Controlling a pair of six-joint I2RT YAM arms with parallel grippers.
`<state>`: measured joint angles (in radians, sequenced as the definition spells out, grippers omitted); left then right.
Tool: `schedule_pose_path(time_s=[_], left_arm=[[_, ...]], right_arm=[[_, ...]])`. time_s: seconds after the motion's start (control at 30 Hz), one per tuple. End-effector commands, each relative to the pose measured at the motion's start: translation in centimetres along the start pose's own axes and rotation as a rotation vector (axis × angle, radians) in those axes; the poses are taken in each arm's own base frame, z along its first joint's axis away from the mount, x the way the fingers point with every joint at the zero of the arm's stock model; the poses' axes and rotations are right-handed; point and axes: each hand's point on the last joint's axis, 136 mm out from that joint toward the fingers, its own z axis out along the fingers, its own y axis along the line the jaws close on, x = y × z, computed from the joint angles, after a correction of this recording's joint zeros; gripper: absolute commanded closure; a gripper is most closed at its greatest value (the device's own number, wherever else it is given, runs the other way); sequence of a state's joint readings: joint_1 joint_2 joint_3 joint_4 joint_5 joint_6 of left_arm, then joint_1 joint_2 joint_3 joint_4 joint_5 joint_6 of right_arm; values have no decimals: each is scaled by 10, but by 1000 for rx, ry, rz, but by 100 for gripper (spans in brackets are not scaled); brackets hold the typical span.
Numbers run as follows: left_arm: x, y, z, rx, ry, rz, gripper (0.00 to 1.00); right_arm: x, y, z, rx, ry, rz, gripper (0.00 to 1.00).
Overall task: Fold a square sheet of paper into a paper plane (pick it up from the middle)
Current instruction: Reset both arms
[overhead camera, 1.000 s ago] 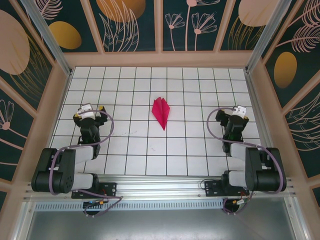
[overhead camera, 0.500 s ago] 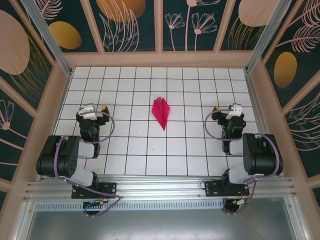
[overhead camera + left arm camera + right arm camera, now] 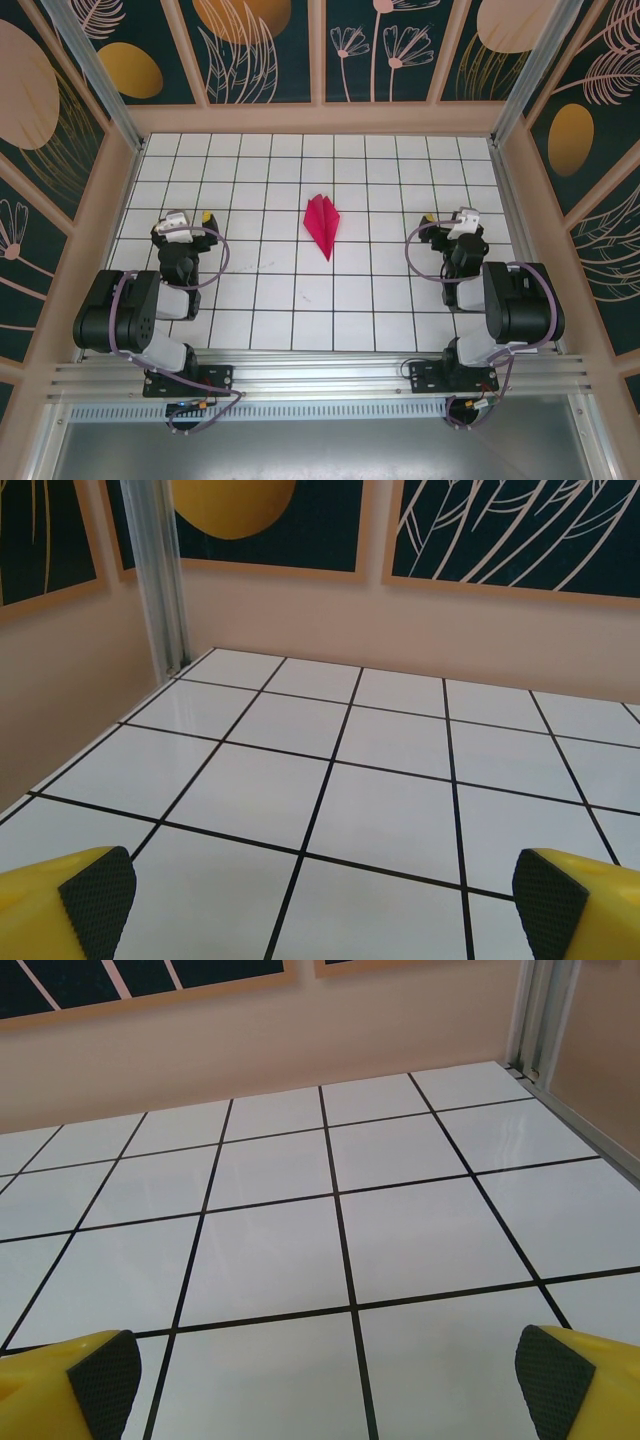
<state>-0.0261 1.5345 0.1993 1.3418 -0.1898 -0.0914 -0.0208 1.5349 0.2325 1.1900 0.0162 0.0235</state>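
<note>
The square sheet of paper lies folded into a magenta-pink paper plane, a narrow creased dart flat on the white grid table, its tip toward the near edge. My left gripper rests well to its left, several tiles away. It is open, and in the left wrist view bare tiles lie between its black pads. My right gripper sits about as far to the plane's right. It is also open, with bare tiles in the right wrist view between its pads.
Peach side walls and a back wall with dark floral panels enclose the tiled table. Aluminium posts stand at the back corners. Both arms are folded back over their bases on the front rail.
The right gripper has shifted slightly, and the left gripper has hardly moved. Both stay open. The paper plane has not moved.
</note>
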Motion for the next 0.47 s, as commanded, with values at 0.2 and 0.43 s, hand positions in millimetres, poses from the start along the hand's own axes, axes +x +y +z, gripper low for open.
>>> schedule_pose_path(time_s=[0.2, 0.43], left_arm=[[-7, -2, 4, 13, -23, 13, 2], [-7, -2, 3, 14, -24, 11, 2]], right_arm=[[-12, 2, 1, -19, -49, -10, 1], [-12, 4, 0, -31, -51, -12, 1]])
